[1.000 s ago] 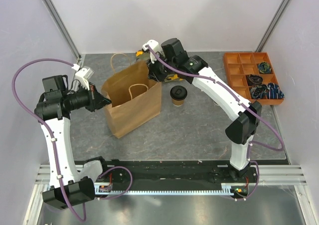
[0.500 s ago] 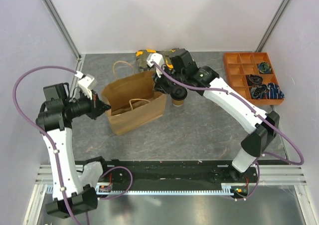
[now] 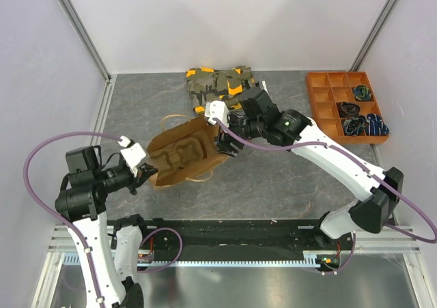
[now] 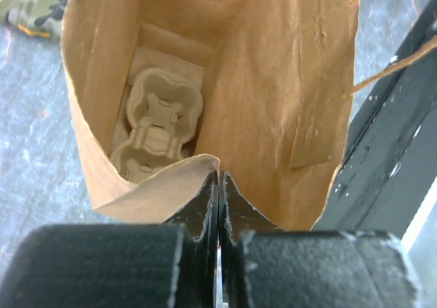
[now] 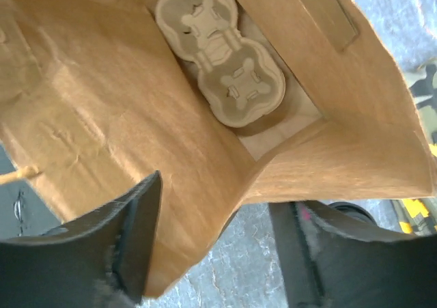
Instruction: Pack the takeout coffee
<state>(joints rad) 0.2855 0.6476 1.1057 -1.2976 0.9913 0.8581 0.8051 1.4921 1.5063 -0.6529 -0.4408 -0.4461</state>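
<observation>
The brown paper bag (image 3: 184, 154) stands mouth-up at centre left, with a moulded-pulp carrier tray (image 3: 179, 151) lying on its bottom. My left gripper (image 3: 146, 175) is shut on the bag's near-left rim; the paper edge is pinched between the fingers (image 4: 218, 178). My right gripper (image 3: 224, 144) is open at the bag's right corner. That corner lies loose between its spread fingers (image 5: 218, 246). Both wrist views look down onto the carrier tray (image 4: 160, 127) (image 5: 218, 62). The takeout coffee is hidden under my right arm in the top view.
A camouflage cloth (image 3: 218, 82) lies at the back centre. An orange compartment tray (image 3: 345, 106) with dark small items sits at the back right. The bag's string handles (image 3: 194, 179) hang over its sides. The black base rail (image 3: 239, 226) runs along the near edge.
The left gripper has pulled the bag's rim toward the near side together with the right gripper, tipping the mouth up. The right gripper has moved the bag's right corner toward the near side and opened, and its arm now covers the cup.
</observation>
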